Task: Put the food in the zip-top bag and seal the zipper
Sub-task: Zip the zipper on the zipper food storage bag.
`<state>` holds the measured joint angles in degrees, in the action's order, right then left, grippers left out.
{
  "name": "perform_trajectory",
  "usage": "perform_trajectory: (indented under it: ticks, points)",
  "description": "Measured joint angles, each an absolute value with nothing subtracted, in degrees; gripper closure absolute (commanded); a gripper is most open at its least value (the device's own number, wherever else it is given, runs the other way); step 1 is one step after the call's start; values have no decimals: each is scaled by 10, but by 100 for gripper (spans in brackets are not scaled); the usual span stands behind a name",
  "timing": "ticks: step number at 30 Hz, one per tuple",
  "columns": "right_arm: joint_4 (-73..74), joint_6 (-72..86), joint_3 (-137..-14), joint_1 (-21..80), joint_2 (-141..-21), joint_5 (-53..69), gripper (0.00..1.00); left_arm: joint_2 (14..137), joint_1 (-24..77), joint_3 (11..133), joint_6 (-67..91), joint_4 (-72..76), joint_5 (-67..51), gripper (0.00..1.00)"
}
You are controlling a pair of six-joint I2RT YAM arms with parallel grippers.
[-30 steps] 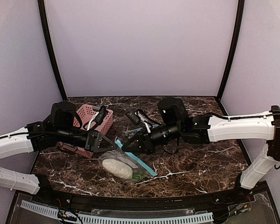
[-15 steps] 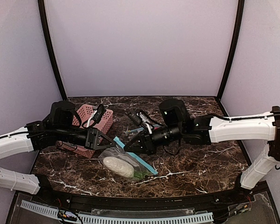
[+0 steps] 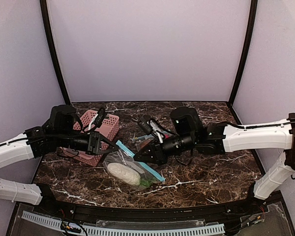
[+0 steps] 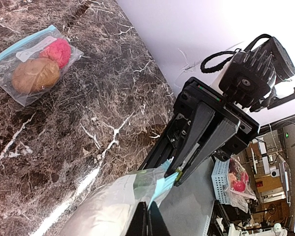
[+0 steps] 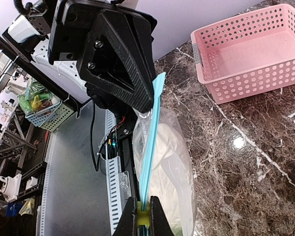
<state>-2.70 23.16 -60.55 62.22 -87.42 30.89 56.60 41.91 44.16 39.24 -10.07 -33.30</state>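
Observation:
The zip-top bag [image 3: 132, 166] hangs just above the table between my grippers. A whitish oblong piece of food [image 3: 123, 173] and a green sprig [image 3: 146, 182] lie inside it. My left gripper [image 4: 148, 216] is shut on the near end of the blue zipper strip [image 5: 150, 137]. My right gripper [image 5: 143, 219] is shut on the yellow-green slider [image 5: 143, 215] further along that strip. In the top view the left gripper [image 3: 113, 146] and the right gripper [image 3: 138, 156] face each other across the strip. A brown-orange bun [image 4: 35, 75] and a red-pink ball [image 4: 55, 50] sit in another clear bag [image 4: 19, 93].
The pink basket [image 3: 113, 129] stands at the back left, just behind my left arm, and looks bare inside in the right wrist view [image 5: 250, 83]. The bag with the bun and ball lies flat on the marble table [image 4: 103, 108], beyond my right gripper.
My left gripper has drawn back to the left with the zipper end. The gap between the grippers has widened and more blue strip shows between them. The bag has shifted left and risen slightly.

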Motion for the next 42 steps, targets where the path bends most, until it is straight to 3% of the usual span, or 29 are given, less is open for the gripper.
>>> perform_trajectory:
  ticks: [42]
  points:
    - [-17, 235, -588, 622, -865, 283, 100, 531, 341, 442, 362, -168, -333, 99]
